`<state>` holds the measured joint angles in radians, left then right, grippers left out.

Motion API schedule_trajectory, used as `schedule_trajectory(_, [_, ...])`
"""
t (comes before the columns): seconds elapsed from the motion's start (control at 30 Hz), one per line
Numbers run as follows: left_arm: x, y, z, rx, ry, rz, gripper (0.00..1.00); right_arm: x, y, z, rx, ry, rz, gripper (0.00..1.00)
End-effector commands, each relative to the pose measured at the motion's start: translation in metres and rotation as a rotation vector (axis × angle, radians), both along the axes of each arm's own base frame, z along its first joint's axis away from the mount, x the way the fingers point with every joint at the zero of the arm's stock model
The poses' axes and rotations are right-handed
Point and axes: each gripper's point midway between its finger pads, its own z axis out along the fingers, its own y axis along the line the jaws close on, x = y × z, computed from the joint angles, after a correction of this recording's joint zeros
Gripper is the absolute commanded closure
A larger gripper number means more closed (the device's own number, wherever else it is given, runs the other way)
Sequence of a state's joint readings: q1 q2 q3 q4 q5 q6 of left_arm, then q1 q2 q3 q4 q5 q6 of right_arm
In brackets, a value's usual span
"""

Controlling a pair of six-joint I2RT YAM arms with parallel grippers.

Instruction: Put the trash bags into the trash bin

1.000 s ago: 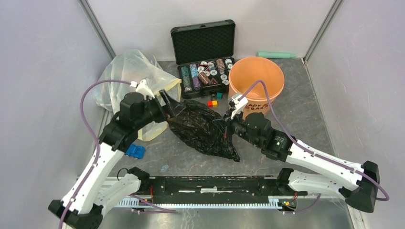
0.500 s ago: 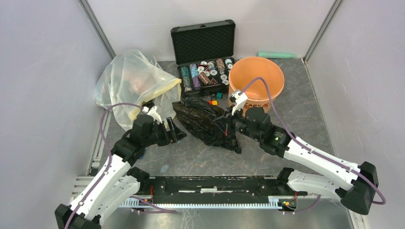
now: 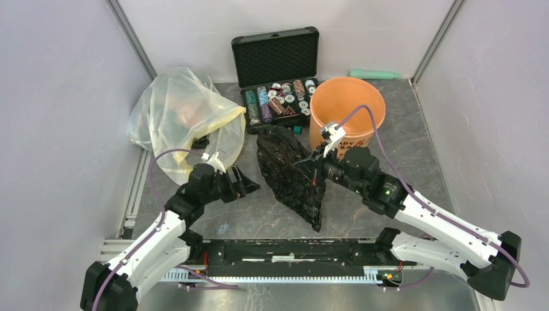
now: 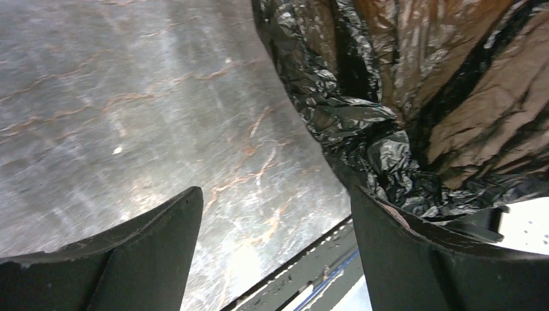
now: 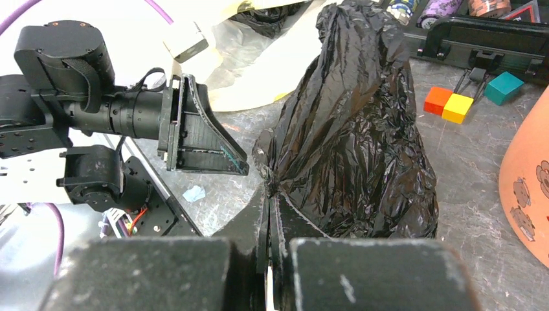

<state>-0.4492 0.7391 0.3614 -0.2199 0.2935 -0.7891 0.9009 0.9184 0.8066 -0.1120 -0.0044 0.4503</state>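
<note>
Right wrist | my right tool (image 5: 268, 197) clenches the black bag (image 5: 362, 142) near the orange bin (image 5: 527, 168) | my left tool (image 4: 272, 194) gapes released beside the bag

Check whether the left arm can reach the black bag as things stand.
Probably yes: the left gripper is open right beside the black bag, with nothing between them; the right gripper pinches it.

From above, the fingertips of the right gripper (image 3: 313, 170) are lost against the black bag (image 3: 288, 184), and that wrist hides part of the lettering on the orange bucket (image 3: 346, 103). The left wrist view cuts the bag off at top and right. The right wrist view shows only a sliver of the bucket.
</note>
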Motion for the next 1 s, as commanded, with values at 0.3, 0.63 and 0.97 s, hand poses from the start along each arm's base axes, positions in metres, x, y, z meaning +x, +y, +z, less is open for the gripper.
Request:
schedule_trajectory(0.3, [-0.015,-0.064,0.092,-0.227,-0.35,-0.298,0.25,0.012,0.0,0.007,0.032,0.062,-0.086,1.0])
schedule_trajectory(0.63, [-0.017,-0.089,0.095,-0.096,-0.495,-0.359,0.41,0.028,0.007,-0.012,0.06,0.171,-0.185,1.0])
schedule_trajectory(0.97, [-0.008,-0.11,0.087,0.007,-0.514,-0.356,0.23,0.027,0.015,-0.019,0.097,0.225,-0.189,0.98])
